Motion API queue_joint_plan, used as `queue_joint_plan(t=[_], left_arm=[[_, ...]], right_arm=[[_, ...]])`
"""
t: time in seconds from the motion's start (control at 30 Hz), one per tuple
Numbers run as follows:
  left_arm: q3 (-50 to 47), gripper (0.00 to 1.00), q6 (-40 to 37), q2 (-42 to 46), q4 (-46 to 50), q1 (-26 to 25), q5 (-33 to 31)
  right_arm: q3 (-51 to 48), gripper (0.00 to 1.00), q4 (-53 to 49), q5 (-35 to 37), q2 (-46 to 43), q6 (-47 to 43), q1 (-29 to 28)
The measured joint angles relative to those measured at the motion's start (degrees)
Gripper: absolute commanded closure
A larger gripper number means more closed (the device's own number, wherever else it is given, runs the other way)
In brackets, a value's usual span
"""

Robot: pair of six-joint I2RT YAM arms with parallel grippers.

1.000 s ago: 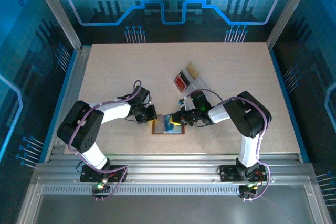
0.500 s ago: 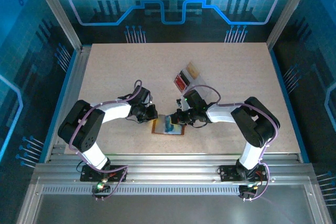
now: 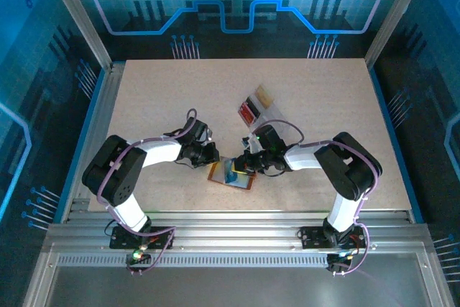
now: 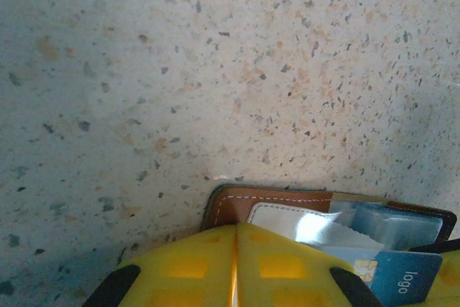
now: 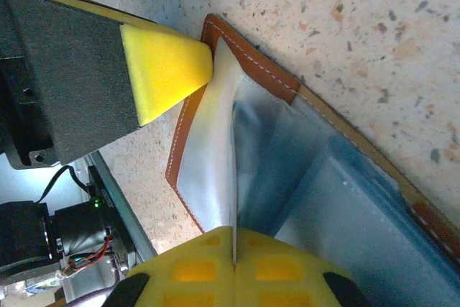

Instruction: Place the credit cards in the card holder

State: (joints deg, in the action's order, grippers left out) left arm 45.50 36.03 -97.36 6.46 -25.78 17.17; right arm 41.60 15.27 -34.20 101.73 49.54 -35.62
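Left gripper [image 4: 236, 249] was closed empty, pinning card holder [image 4: 241, 206]; right gripper [image 5: 233, 249] pinched its pale pocket [image 5: 215, 127] — overpulling could have dislodged the credit card [image 4: 402, 275].

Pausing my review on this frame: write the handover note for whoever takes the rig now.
Left gripper: shut, tip at the open card holder corner.
Right gripper: shut on the card holder's pale inner pocket.
Blue credit card lies on the holder; seated in a pocket or not, unclear.
Left to do: seat it. A red card and a tan card lie farther back.
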Motion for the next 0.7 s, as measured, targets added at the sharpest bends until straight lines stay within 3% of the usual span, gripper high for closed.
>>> queue_joint_plan(t=[0.4,0.7], left_arm=[[-0.4,0.91,0.3,0.1,-0.9,0.0,0.2],[-2.1,0.92,1.6,0.9,-3.2,0.0,0.2]], right_arm=[[-0.2,1.0,6.7,-3.7,4.5,3.4,1.4],[0.6,0.96,3.5,-2.4,4.0,2.8,1.5]])
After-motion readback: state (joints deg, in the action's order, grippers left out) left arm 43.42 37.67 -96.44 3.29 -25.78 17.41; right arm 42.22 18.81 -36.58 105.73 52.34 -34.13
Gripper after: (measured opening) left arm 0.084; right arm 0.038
